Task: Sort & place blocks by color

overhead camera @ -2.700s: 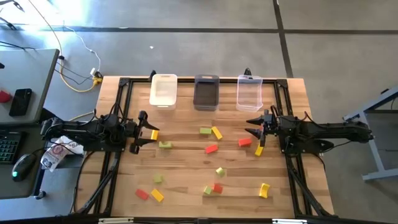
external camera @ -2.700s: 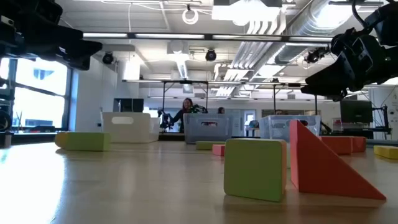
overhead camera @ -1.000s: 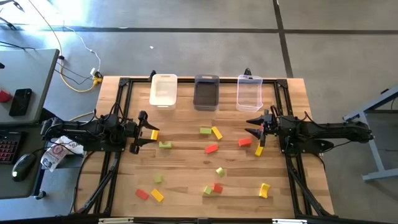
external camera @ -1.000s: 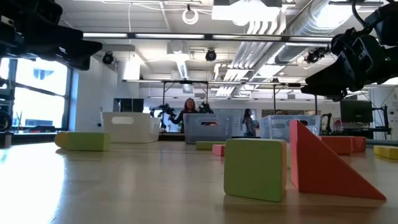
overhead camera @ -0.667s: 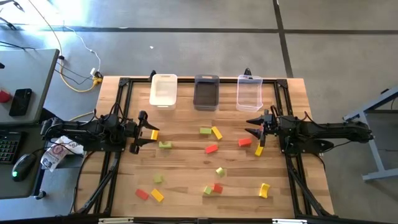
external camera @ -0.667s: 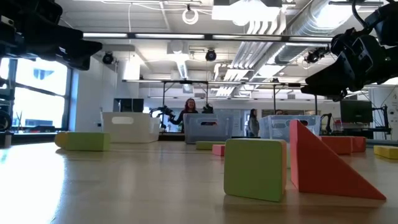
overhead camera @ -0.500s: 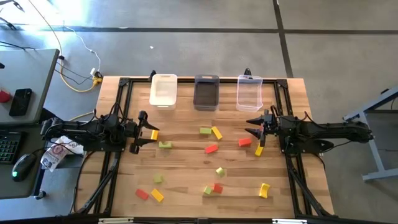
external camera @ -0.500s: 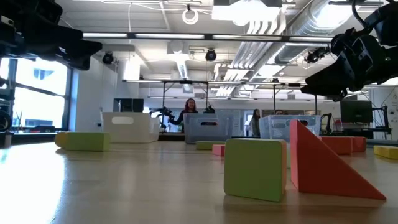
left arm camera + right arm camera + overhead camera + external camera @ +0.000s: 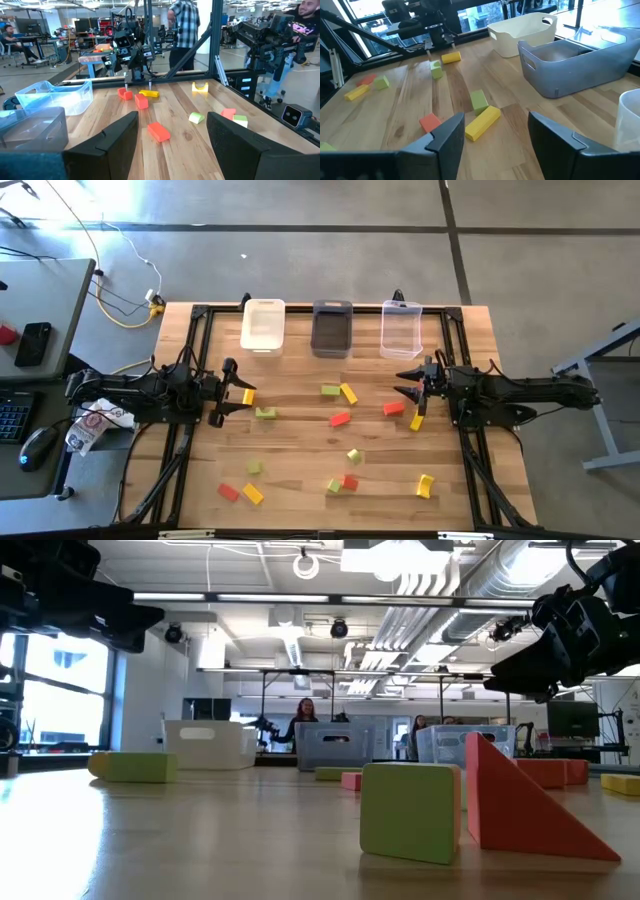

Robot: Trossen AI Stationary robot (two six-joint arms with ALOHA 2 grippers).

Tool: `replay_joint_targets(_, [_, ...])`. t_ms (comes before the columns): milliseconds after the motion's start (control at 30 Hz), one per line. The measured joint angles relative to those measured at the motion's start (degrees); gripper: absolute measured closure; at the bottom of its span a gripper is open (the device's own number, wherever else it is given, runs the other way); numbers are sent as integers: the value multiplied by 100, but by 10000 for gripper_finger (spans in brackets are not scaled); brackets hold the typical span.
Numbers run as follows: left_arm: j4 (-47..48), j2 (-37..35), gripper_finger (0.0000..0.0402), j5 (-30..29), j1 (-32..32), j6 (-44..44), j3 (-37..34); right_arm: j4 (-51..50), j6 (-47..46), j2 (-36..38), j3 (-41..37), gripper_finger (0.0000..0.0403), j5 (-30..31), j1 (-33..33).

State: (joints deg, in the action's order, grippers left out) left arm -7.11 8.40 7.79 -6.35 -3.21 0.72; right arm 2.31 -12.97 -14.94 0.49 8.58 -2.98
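Red, yellow and light green blocks lie scattered flat on the wooden table (image 9: pixel 300 445). Among them are a red one (image 9: pixel 340 419) near the middle, a green one (image 9: pixel 266 413) and a yellow one (image 9: pixel 247 395) close to my left gripper (image 9: pixel 225 392), and a red one (image 9: pixel 393 408) and a yellow one (image 9: pixel 416 421) by my right gripper (image 9: pixel 410 385). Both grippers hover open above the table at its left and right sides, pointing toward each other, with nothing between their fingers. Open fingers also show in the wrist views, left (image 9: pixel 172 120) and right (image 9: pixel 496 121).
A white bin (image 9: pixel 263 325), a dark grey bin (image 9: pixel 332 328) and a clear bin (image 9: pixel 401 330) stand in a row at the table's far edge. Close to the low camera stand a green cube (image 9: pixel 412 810) and a red wedge (image 9: pixel 520 810). People move in the room behind.
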Motion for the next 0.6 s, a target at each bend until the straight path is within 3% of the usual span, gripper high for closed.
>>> replay_joint_targets(267, [-32, -2, 177, -1, 0, 23, 1, 0, 0, 1, -1, 199, 1, 0])
replay_joint_targets(600, [-756, 0, 177, -9, 2, 1191, -1, 0, 0, 2, 0, 199, 2, 0])
